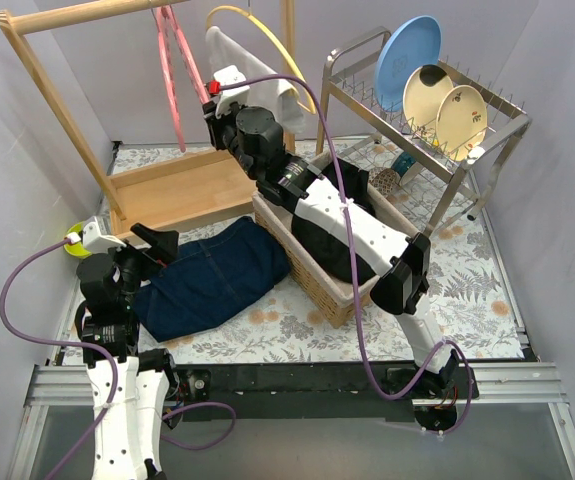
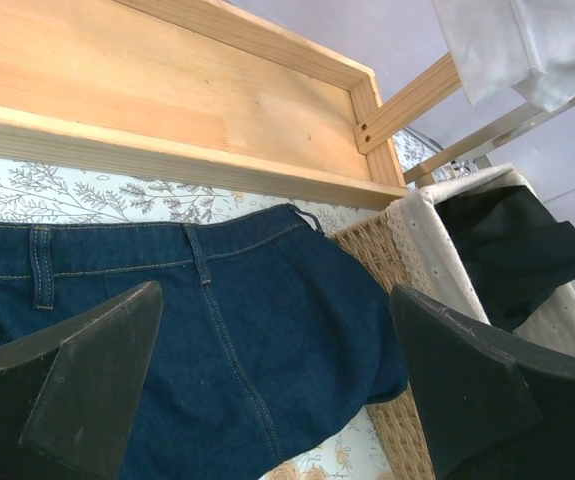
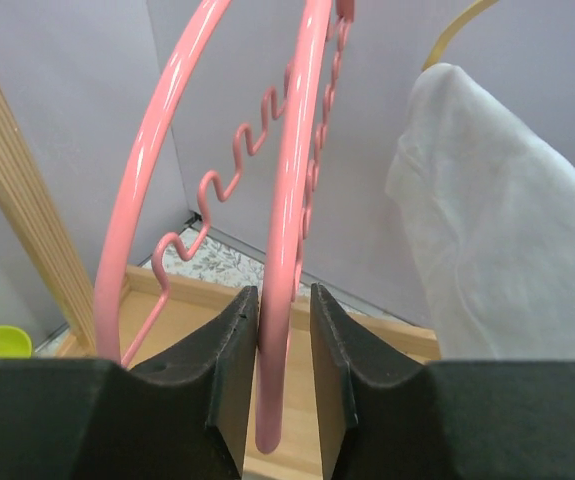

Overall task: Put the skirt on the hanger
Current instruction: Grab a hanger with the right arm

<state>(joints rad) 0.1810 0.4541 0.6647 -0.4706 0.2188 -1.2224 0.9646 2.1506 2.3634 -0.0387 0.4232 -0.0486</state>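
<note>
The dark blue denim skirt (image 1: 217, 275) lies flat on the flowered tablecloth, its right edge against the wicker basket. My left gripper (image 1: 155, 252) hovers over the skirt's left part, open wide. In the left wrist view the skirt (image 2: 247, 330) fills the space below the left gripper (image 2: 275, 300). The pink hanger (image 1: 172, 75) hangs from the wooden rack's top rail. My right gripper (image 1: 210, 97) is up at its lower end. In the right wrist view the hanger's bar (image 3: 292, 250) stands between the narrowed jaws of the right gripper (image 3: 284, 295), against the left pad, with a gap to the right pad.
The wooden rack's base tray (image 1: 167, 185) sits behind the skirt. A wicker basket (image 1: 317, 280) holds a black garment. A white cloth (image 1: 252, 70) hangs on a yellow hanger. A metal dish rack (image 1: 417, 110) with plates stands at the back right. A yellow-green object (image 1: 72, 240) lies far left.
</note>
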